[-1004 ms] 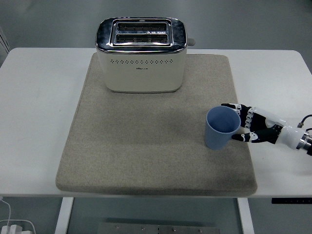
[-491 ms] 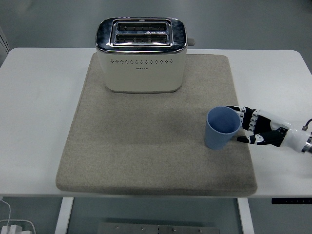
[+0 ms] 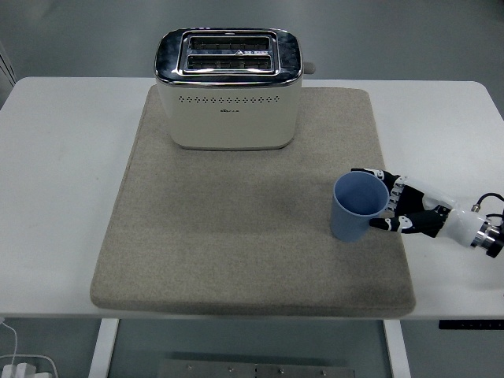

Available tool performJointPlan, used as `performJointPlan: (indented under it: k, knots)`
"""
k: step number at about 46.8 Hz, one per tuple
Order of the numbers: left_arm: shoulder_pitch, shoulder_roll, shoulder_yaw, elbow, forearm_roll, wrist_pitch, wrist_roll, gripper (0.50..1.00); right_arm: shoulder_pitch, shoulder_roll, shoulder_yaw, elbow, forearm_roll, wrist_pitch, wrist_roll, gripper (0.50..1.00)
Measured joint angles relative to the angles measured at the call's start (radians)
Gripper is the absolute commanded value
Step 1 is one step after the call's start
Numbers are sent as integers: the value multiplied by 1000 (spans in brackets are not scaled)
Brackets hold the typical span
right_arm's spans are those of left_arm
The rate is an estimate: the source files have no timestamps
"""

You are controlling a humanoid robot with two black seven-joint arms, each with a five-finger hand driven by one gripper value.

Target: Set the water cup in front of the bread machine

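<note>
A beige felt mat (image 3: 236, 228) covers the white table (image 3: 63, 157); cable (image 3: 12, 346) below.

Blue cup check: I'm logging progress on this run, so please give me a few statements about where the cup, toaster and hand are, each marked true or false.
1. The blue cup stands upright on the grey mat. True.
2. The cup sits directly in front of the toaster. False: it is near the mat's right edge, well off to the toaster's right and nearer the table's near edge.
3. The right hand is at the cup's right side, fingers curled against it. True.
4. The toaster's slots hold bread. False: both look empty.
5. The left hand is reaching for the toaster. False: no left hand is in view.
</note>
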Motion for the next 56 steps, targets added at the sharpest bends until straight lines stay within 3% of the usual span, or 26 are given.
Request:
performJointPlan:
  k: [11,39,41,45,48,56]
  knots:
    - [0,0,0,0,0,0,0,1000,-3,35,19,0,-1,0,0,940]
    - [0,0,0,0,0,0,0,1000,-7,44,29,0,-18,0,0,930]
    - [0,0,0,0,0,0,0,1000,-7,44,29,0,-19,0,0,913]
    - [0,0,0,0,0,0,0,1000,-7,46,29,0,-19,0,0,809]
    - [0,0,0,0,0,0,0,1000,-6,50,31,0,-19,0,0,770]
    - [0,0,0,0,0,0,0,1000,-8,56,68,4,-16,0,0,723]
